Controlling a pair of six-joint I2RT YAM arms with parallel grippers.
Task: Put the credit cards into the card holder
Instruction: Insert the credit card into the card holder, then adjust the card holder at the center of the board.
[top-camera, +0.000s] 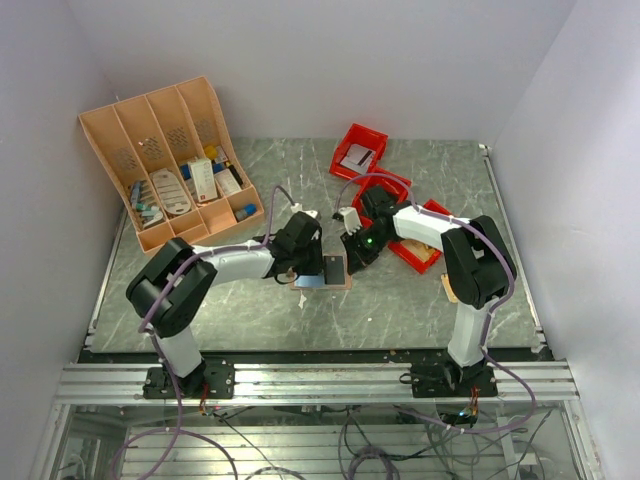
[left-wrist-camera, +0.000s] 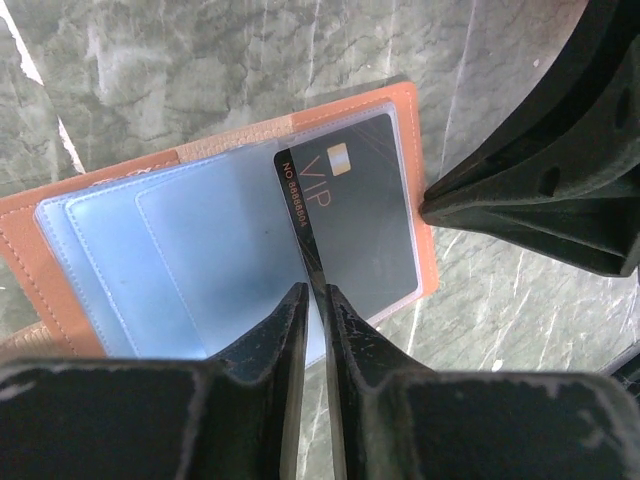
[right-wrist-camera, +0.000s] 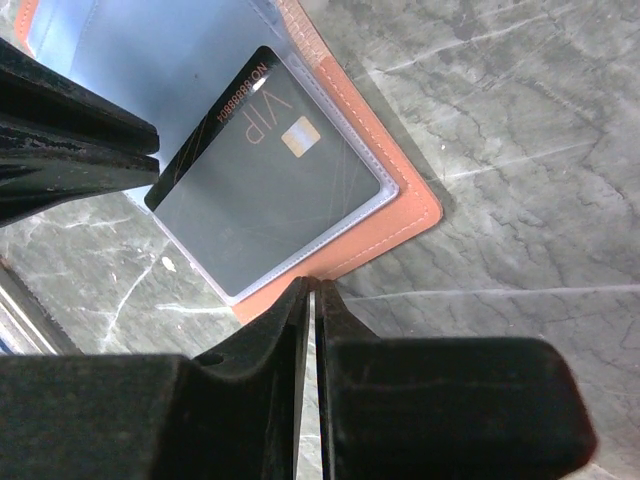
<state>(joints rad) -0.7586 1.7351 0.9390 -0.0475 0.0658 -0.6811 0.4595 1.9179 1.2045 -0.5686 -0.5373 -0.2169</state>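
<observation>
The card holder (top-camera: 341, 283) lies open on the marble table, tan leather (left-wrist-camera: 405, 110) with clear bluish sleeves. A black credit card (left-wrist-camera: 365, 220) marked VIP sits mostly inside the right-hand sleeve, its left edge sticking out. My left gripper (left-wrist-camera: 316, 292) is closed to a slit on the card's near corner. My right gripper (right-wrist-camera: 312, 287) is shut, its tips against the holder's outer edge (right-wrist-camera: 400, 215). In the top view the left gripper (top-camera: 308, 266) and the right gripper (top-camera: 352, 250) flank the holder. The right wrist view shows the card (right-wrist-camera: 270, 190) and the left fingers (right-wrist-camera: 80, 150).
An orange-tan slotted organiser rack (top-camera: 170, 160) with small items leans at the back left. A red bin (top-camera: 358, 150) stands at the back centre, and another red bin (top-camera: 425, 250) lies under the right arm. White walls enclose the table.
</observation>
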